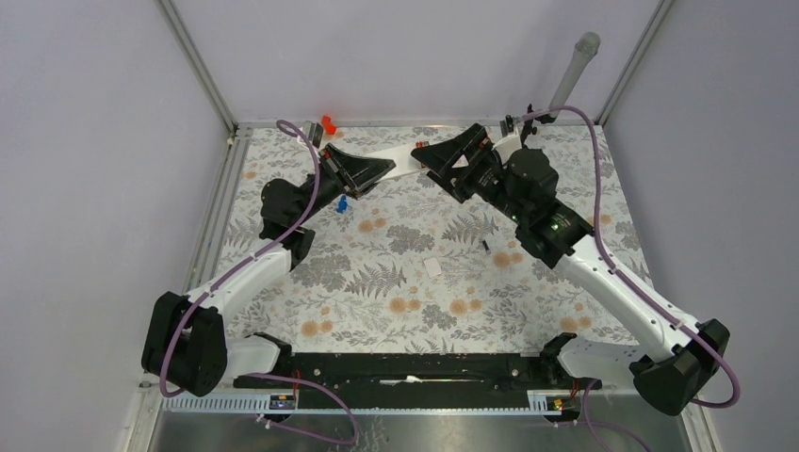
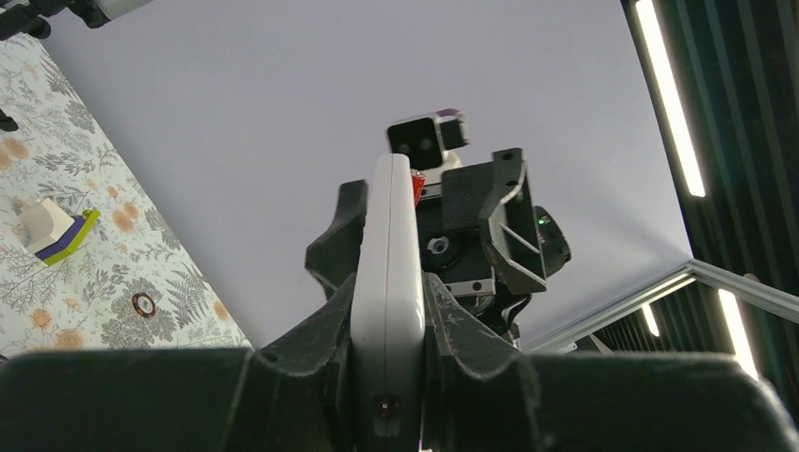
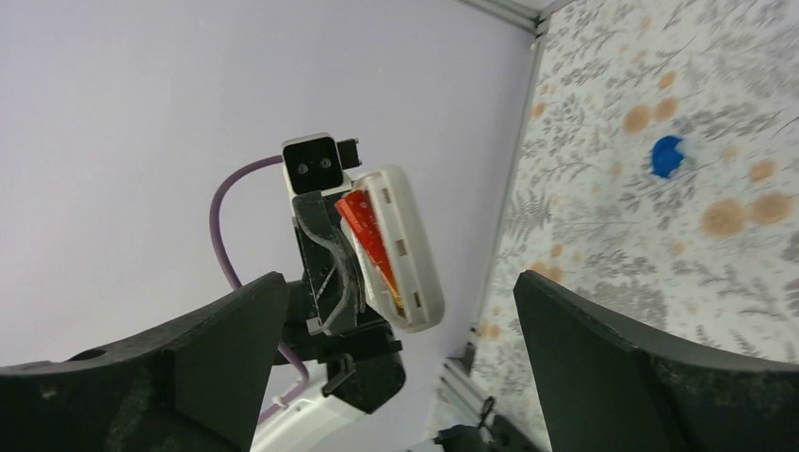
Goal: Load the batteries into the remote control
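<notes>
L gripper (image 2: 387, 325) clamped on the remote control (image 3: 407, 247), holding it up in the air, w/ a red-marked battery (image 3: 364, 235) showing in its open back. R gripper (image 1: 426, 156) spread wide, right beside the remote, not touching.

Remote control (image 2: 386, 273): lower end buried between the left fingers (image 2: 311, 334) and cut off by the frame's bottom edge. From above, only its white middle shows. Dark speck (image 1: 485, 245) on the worktop (image 1: 377, 320): too small to identify.
</notes>
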